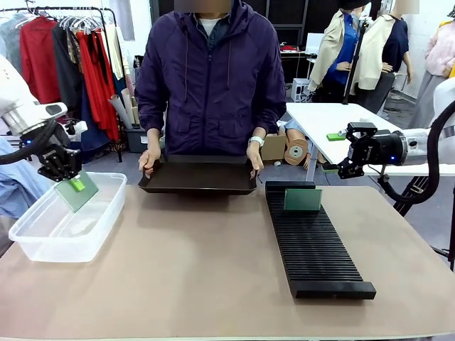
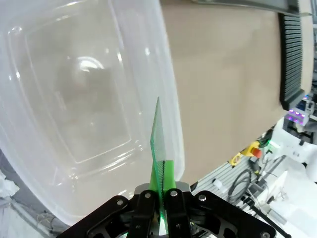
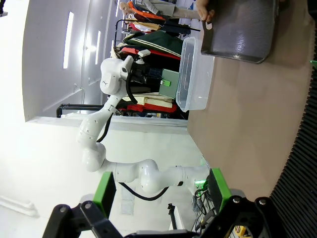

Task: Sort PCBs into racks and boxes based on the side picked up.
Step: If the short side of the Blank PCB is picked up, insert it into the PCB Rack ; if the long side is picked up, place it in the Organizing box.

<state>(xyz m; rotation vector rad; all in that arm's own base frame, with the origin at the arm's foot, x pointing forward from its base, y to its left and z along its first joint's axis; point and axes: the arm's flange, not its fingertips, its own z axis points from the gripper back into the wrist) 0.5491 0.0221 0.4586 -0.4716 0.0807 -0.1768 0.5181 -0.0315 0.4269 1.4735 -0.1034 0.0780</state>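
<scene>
Over the clear plastic tub at the table's left end, the left gripper hangs with its fingers clamped on one green PCB, the board tilted and its lower part already within the tub's rim. The left wrist view shows that board edge-on between the green pads, pointing down at a tub floor on which I can make out no board lying — so this looks like the first one bound for the box, held above it and not yet let go. On the right side of the table, the long black slotted rack carries a single PCB standing upright in a slot near its far end; the many slots nearer the robot are unfilled. The right gripper hovers up beyond the rack's far end with its jaws spread wide and nothing between them. Across the table a person holds a shallow black tray by both ends; whether it holds more boards I cannot tell. By my reading, the sorting is at an early stage — one board racked, one about to be dropped.
</scene>
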